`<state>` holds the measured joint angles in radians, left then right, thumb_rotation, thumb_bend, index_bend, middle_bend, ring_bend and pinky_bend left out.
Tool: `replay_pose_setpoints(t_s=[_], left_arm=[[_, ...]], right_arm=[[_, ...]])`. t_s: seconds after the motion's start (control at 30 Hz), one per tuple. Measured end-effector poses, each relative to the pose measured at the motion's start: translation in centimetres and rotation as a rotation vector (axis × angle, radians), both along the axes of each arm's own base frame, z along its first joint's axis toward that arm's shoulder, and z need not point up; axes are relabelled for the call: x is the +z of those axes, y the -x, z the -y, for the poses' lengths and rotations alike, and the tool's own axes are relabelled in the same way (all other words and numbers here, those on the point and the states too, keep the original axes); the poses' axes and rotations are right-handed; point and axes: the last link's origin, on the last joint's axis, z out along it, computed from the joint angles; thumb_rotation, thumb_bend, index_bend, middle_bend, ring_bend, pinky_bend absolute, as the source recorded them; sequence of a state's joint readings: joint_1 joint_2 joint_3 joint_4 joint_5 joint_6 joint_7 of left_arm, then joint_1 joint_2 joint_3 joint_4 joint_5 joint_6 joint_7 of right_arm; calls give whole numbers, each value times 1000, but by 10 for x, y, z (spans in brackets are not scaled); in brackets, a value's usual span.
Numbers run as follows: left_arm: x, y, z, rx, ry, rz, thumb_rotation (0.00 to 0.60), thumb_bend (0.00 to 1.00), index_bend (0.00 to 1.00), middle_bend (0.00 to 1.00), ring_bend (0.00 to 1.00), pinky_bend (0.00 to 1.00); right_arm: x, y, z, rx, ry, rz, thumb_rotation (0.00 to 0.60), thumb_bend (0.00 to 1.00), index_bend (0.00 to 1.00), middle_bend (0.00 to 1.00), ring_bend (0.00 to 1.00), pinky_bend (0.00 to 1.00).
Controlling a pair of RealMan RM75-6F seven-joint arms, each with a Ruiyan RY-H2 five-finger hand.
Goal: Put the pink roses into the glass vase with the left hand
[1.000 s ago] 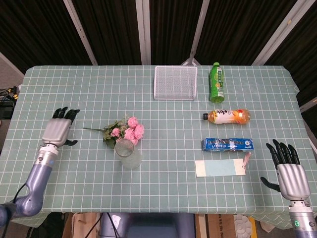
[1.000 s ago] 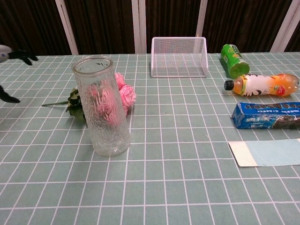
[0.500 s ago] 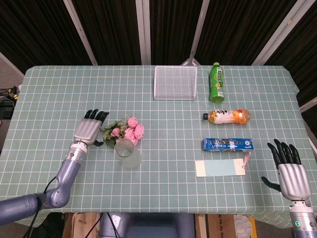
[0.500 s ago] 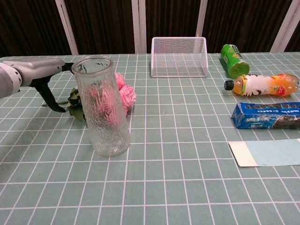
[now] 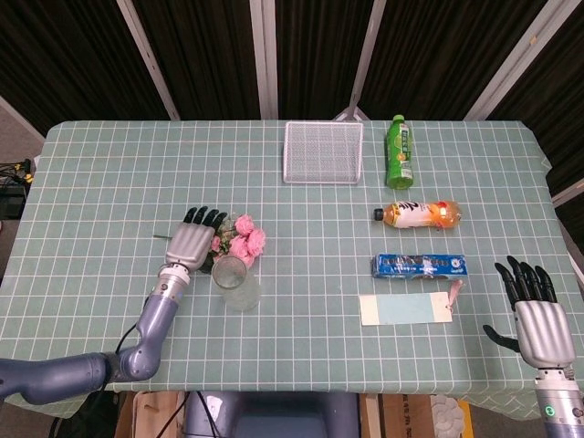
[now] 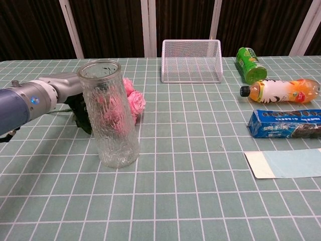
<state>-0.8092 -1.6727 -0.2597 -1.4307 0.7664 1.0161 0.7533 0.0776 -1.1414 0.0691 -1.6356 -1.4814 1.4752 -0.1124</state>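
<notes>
Several pink roses [image 5: 243, 239] beside left hand [image 5: 192, 244] (flat).

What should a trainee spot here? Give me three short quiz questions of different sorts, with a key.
1. True or false: the glass vase lies on its side.
2. The left robot hand is right next to: A) the pink roses; B) the wire basket; C) the blue packet.
3. Which bottle lies nearer the wire basket, the green bottle or the orange bottle?

Key: 1 false, it stands upright; 2 A; 3 the green bottle.
</notes>
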Motion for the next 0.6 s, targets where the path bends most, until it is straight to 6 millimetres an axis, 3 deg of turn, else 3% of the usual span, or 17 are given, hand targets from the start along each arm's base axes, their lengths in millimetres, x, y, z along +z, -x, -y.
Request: replay_pose_setpoints(t_s=[0.13,0.4,0.6], left_arm=[[-10,-5,-1,-8,-7,-3,600,278,125,114,9,23],[-21,-9,-6,-19,-30,-33,600,387,219,301,173,217],[-27,-7,-8,-29,-62,-57,600,428,277,376,263,319]], right_arm=[[1,1,-1,-2,1,0,600,155,99,36,0,0],[5,1,-2,0,11,8,600,155,99,36,0,0],[7,1,-3,-3,10,10,600,155,99,36,0,0]])
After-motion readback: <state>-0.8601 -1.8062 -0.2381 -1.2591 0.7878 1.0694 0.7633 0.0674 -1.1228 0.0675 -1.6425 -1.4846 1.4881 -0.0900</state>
